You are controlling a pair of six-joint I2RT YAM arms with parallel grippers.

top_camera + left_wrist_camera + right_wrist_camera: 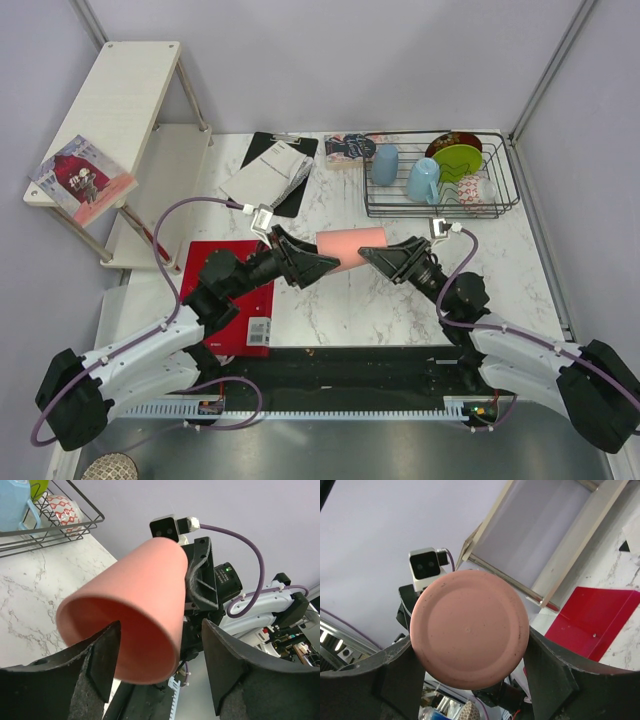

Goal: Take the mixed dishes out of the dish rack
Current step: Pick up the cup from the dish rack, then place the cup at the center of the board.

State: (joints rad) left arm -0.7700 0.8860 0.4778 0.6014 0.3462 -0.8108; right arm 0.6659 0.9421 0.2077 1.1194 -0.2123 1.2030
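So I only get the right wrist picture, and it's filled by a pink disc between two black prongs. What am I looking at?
Observer: The base of a pink cup. From above, it lies sideways in mid-air, the right gripper clamped on that end.
Operator: Is the other arm holding it too?
Observer: No. The left gripper is open at the cup's mouth, one finger across the opening, one outside the wall.
Operator: What's in the dish rack?
Observer: The dish rack holds a grey-blue cup, a light blue mug, a lime-green plate, a dark red plate and a small bowl.
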